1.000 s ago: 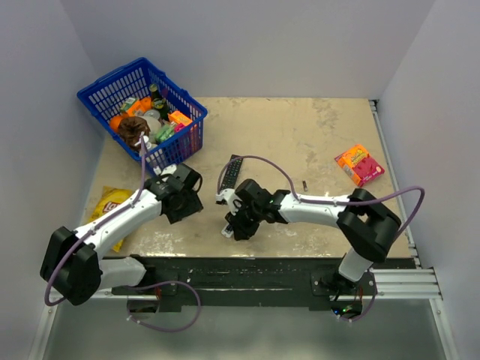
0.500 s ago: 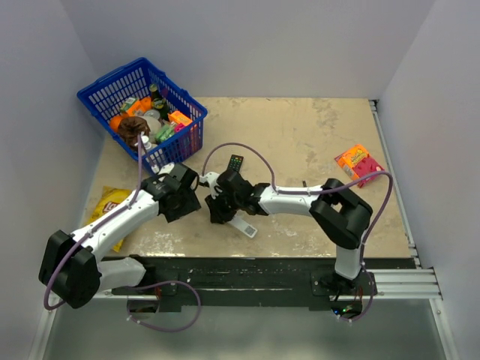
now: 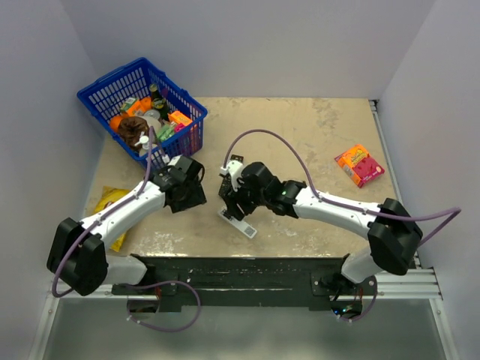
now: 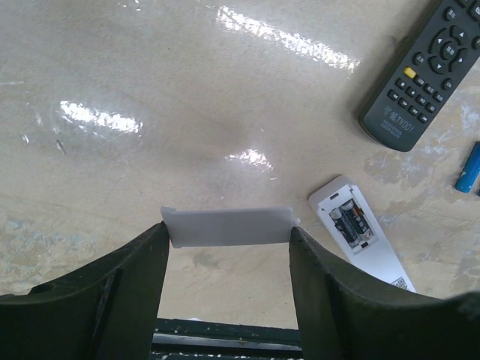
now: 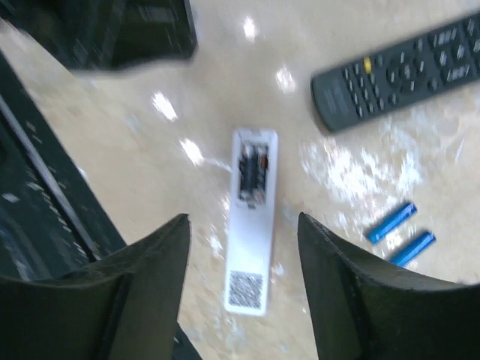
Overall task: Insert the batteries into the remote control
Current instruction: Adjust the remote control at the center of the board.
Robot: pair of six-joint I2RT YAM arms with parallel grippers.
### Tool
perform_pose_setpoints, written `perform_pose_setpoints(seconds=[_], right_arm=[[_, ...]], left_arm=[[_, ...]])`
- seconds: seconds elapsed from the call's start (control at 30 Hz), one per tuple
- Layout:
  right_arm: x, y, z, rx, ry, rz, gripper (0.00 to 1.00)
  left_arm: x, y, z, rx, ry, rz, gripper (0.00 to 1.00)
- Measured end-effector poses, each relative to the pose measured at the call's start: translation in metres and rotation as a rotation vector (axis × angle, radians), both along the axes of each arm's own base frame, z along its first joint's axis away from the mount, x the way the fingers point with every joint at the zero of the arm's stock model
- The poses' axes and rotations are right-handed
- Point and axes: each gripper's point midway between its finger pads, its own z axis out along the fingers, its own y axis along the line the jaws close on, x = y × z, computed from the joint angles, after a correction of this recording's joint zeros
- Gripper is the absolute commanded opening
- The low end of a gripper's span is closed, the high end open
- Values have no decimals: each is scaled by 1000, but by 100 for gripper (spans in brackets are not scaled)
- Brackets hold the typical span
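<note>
The right gripper (image 5: pixel 241 223), which sat low over the remote control (image 3: pixel 240 223) a second ago and then swung toward the worktop's left edge, now hangs just on the remote's far side. Its jaws, nearly closed before, stand apart with nothing between them. The remote, largely hidden earlier, now shows for the most part near the near edge. The left gripper (image 3: pixel 193 193) has edged toward the far side.
</note>
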Motion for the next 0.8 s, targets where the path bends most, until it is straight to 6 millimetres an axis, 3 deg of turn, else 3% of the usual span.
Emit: perform_pose_setpoints(seconds=[0.27, 0.67, 0.8], right_arm=[[-29, -48, -70, -233, 104, 36, 74], [-37, -59, -107, -354, 187, 38, 78], [-33, -59, -106, -383, 183, 17, 78]], left_arm=[[11, -11, -11, 22, 23, -102, 41], [16, -5, -5, 46, 7, -104, 42], [17, -4, -2, 47, -3, -104, 42]])
